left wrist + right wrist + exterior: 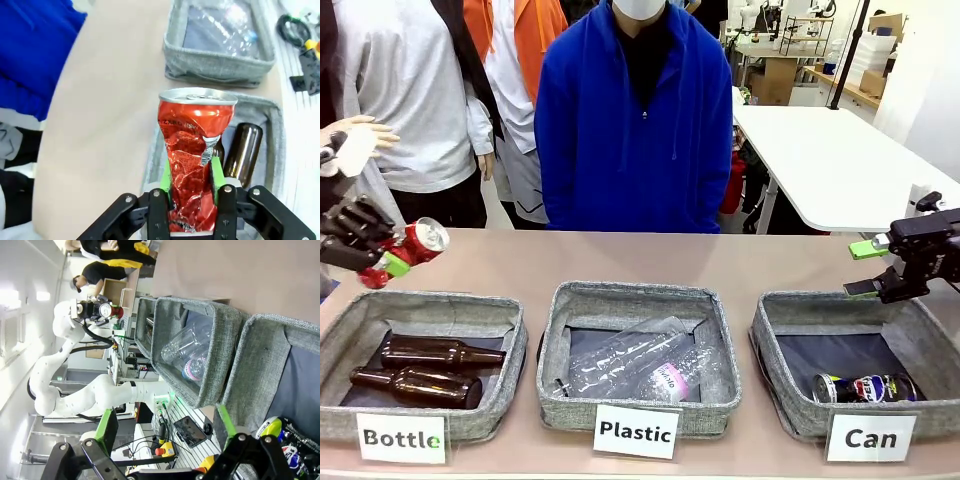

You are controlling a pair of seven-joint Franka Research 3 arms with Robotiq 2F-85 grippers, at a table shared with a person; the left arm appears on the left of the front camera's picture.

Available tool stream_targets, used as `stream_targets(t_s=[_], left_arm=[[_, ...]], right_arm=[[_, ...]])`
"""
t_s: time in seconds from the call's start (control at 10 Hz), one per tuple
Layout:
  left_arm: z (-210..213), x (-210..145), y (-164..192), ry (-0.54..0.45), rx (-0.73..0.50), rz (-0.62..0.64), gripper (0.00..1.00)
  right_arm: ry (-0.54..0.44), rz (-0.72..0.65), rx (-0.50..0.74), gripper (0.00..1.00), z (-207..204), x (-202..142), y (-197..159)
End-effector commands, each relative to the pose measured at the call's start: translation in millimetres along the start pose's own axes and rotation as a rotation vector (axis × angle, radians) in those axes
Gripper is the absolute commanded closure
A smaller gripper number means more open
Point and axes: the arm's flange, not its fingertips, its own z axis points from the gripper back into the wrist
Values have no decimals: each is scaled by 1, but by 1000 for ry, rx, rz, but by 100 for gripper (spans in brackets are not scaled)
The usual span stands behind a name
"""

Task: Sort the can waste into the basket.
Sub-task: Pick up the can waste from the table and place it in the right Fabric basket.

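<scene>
My left gripper (390, 258) is shut on the crushed red can (412, 246) at the far left, held in the air above the back edge of the "Bottle" basket. In the left wrist view the red can (194, 150) stands between the green pads (166, 176) of the left gripper (191, 184). My right gripper (866, 268) hangs open and empty over the back rim of the "Can" basket (780, 330). The dark can with blue-white markings (865, 388) lies inside that basket, also seen as the dark can (280, 437) under the open right gripper (167, 427).
The "Bottle" basket (350, 330) holds two brown glass bottles (420, 372). The middle "Plastic" basket (632, 298) holds clear plastic bottles (640, 362). A person in a blue jacket (635, 120) stands at the table's far edge. Bare tabletop runs behind the baskets.
</scene>
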Motion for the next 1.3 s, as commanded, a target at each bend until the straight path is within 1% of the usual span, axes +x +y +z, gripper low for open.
stream_targets(t_s=[0.0, 0.2, 0.3, 0.4, 0.5, 0.6, 0.7, 0.8, 0.9, 1.0, 1.1, 1.2], left_arm=[[-3, 10, 5, -3, -2, -4, 83], [-3, 10, 5, -3, -2, -4, 83], [0, 2, 1, -2, -2, -4, 66], [-26, 43, 5, -80, -21, -97, 66], [-43, 104, 12, -157, -38, -187, 66], [-56, 167, 21, -103, -41, -232, 66], [-74, 234, 29, -157, -52, -214, 66], [-104, 301, 40, -256, -45, -105, 66], [-133, 346, 49, -222, -90, -75, 66], [-166, 386, 59, -212, -126, -58, 66], [-198, 418, 61, -205, -146, -44, 66], [-239, 452, 54, -212, -210, -37, 66]], right_arm=[[9, 18, -1, 0, 3, 1, 0], [9, 18, -1, 0, 3, 1, 0], [9, 18, -1, 0, 3, 1, 0], [0, 0, 0, 0, 0, 0, 0], [-19, -22, -78, 0, 17, -1, 16], [-4, -37, -163, 0, 35, -12, 27], [19, -75, -235, 0, 58, -29, 31], [14, -86, -247, 0, 94, -51, 34], [-39, -79, -271, 0, 127, -72, 35], [-128, -70, -257, 0, 161, -88, 33], [-206, -72, -214, 0, 189, -100, 30], [-321, -106, -183, 0, 219, -107, 21]])
